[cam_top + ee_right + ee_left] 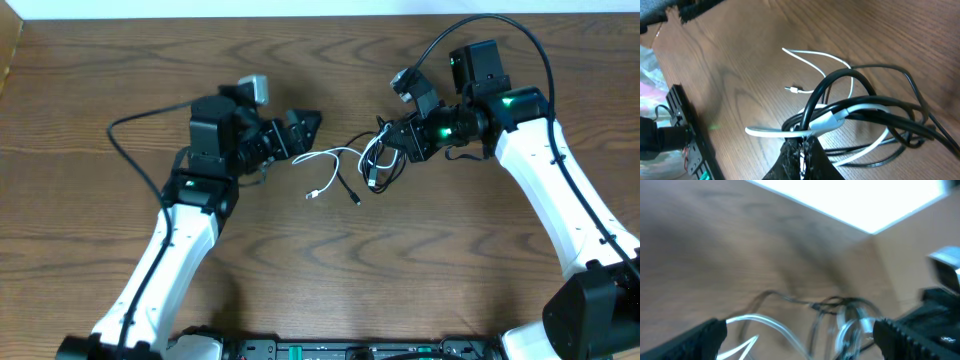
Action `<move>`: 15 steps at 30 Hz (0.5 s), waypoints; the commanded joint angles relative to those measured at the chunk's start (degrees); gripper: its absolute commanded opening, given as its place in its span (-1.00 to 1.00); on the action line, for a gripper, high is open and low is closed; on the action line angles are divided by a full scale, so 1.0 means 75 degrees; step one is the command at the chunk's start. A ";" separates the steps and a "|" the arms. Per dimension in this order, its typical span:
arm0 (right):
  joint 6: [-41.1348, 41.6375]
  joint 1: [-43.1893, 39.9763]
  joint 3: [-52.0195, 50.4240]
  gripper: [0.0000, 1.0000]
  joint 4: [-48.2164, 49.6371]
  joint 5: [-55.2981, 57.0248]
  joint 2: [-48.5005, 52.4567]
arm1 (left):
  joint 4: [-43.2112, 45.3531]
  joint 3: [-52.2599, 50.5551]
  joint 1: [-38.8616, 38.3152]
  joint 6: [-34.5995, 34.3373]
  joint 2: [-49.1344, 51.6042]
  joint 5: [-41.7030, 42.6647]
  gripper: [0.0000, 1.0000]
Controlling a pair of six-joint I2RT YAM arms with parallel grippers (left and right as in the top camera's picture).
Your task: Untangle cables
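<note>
The left arm [185, 245] and right arm [560, 190] wear white shells, black joints, looping black wires [112, 135].

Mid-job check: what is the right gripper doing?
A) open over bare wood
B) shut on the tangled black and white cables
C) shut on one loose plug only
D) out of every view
B: in the right wrist view the right gripper is closed on the cables where the loops bunch together.

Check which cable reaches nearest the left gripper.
The white cable: its strand runs out of the bundle to just beside the open left gripper. The black cable lies nearer the bundle pinched in the right gripper.
</note>
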 commanded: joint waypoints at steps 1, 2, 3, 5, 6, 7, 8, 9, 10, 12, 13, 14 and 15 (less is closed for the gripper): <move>-0.0169 0.0009 0.0038 -0.98 0.0006 -0.0026 -0.0067 | 0.0621 0.0017 -0.0230 0.0038 0.0504 0.1597 0.95; -0.0169 0.0009 0.0038 -0.98 0.0009 -0.0026 -0.0067 | 0.0764 0.0017 -0.0335 0.0041 0.0647 0.1647 0.95; -0.0169 0.0009 0.0038 -0.98 0.0009 -0.0026 -0.0067 | 0.0860 0.0017 -0.0449 0.0044 0.0781 0.1649 0.93; -0.0166 0.0006 0.0038 -0.98 0.0000 0.0000 -0.0064 | 0.1061 0.0017 -0.0676 0.0082 0.1008 0.1655 0.83; -0.0169 0.0009 0.0038 -0.98 -0.0003 0.0029 -0.0067 | 0.1198 0.0017 -0.0784 0.0195 0.1099 0.1722 0.77; -0.0166 0.0009 0.0038 -0.98 -0.0006 0.0070 -0.0067 | 0.1326 0.0017 -0.0895 0.0321 0.1174 0.1792 0.72; -0.0163 0.0009 0.0038 -0.98 -0.0006 0.0140 -0.0064 | 0.1431 0.0017 -0.0997 0.0393 0.1227 0.1792 0.68; -0.0166 0.0006 0.0038 -0.98 -0.0009 0.0184 -0.0067 | 0.1504 0.0017 -0.1087 0.0481 0.1247 0.1786 0.65; -0.0166 0.0009 0.0038 -0.98 -0.0012 0.0198 -0.0064 | 0.1550 0.0017 -0.1148 0.0600 0.1253 0.1789 0.61; -0.0163 0.0009 0.0038 -0.98 -0.0012 0.0195 -0.0064 | 0.1582 0.0017 -0.1233 0.0766 0.1253 0.1798 0.57; -0.0163 0.0009 0.0038 -0.98 -0.0012 0.0195 -0.0067 | 0.1594 0.0017 -0.1241 0.0769 0.1253 0.1830 0.57; -0.0163 0.0009 0.0038 -0.98 -0.0012 0.0195 -0.0064 | 0.1638 0.0017 -0.1241 0.0810 0.1253 0.1950 0.57; -0.0163 0.0009 0.0038 -0.98 -0.0026 0.0195 -0.0067 | 0.1670 0.0017 -0.1241 0.0886 0.1256 0.2104 0.56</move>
